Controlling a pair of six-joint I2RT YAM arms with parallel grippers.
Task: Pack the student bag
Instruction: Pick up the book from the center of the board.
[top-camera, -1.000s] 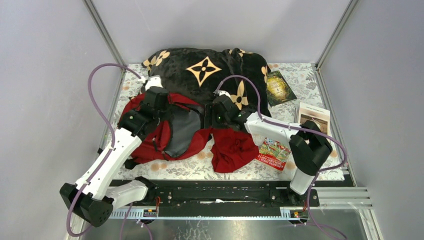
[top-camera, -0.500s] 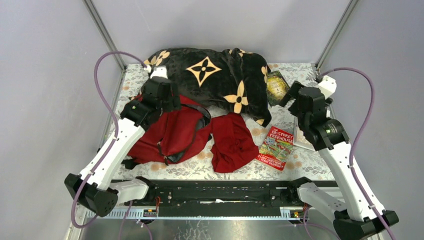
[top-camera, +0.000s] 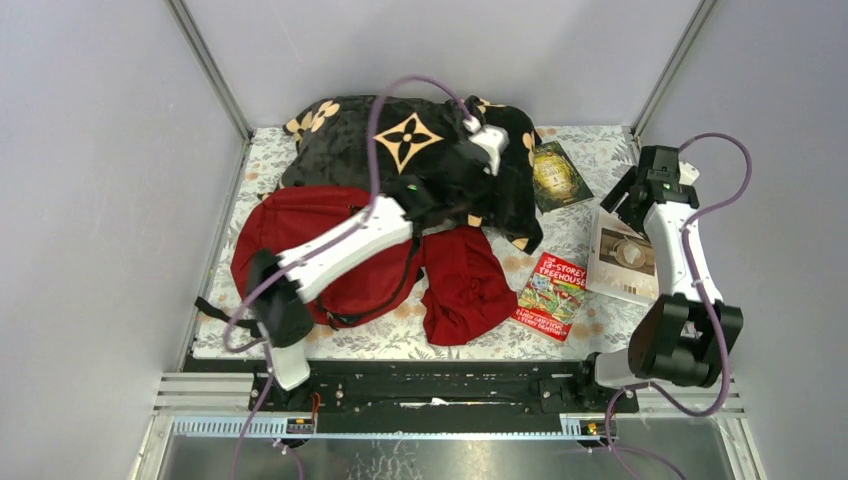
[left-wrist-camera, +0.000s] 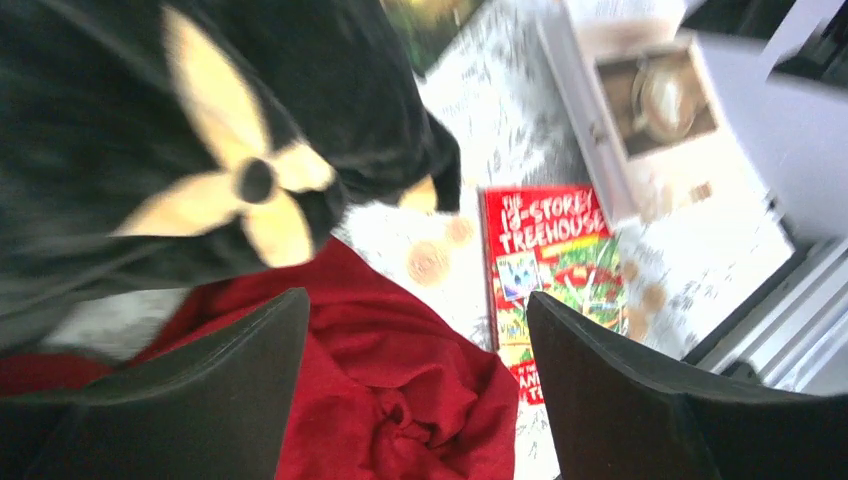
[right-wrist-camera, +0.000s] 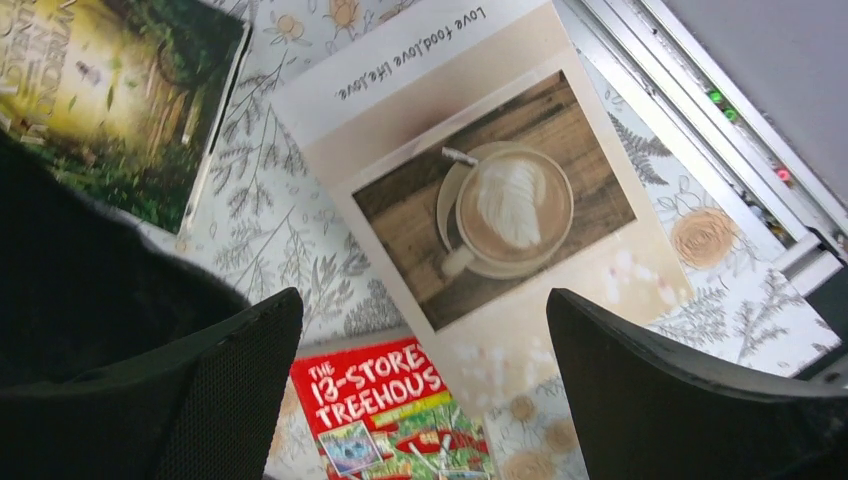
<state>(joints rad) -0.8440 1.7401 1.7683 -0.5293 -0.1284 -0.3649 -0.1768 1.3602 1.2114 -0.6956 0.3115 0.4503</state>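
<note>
Only from overhead, the whole layout: student bag (top-camera: 300, 235), large and red, lying on the left half of the floral table cover (top-camera: 390, 338), back edge against the black blanket (top-camera: 400, 140) with tan flowers, a crumpled dark-red cloth (top-camera: 465, 285) just beside it on the right, the left arm stretched across above it. Not to be made out for certain in either wrist view. From the left wrist, blurred but closer: one tan flower of the blanket, folds of the dark-red cloth low between the fingers, and a red book (left-wrist-camera: 550, 270) with "13-Storey Treehouse" legible on its cover. From the right wrist, sharpest of all: a pale book (right-wrist-camera: 480, 210) showing a latte in a cup on a wooden table, with an upside-down line reading "love food.love life.love" along its top edge; a corner of a green book (right-wrist-camera: 110, 90) at upper left; the top of the red book at the bottom. Left gripper (left-wrist-camera: 415, 300): fingers spread wide, nothing between them, hanging over the spot where blanket, cloth and red book come near each other, touching none that can be seen. Right gripper (right-wrist-camera: 422, 300): fingers likewise spread wide, nothing held, hanging above the pale book near the right edge of the table. Count: one bag, one blanket, one dark-red cloth, three books, two grippers.
</note>
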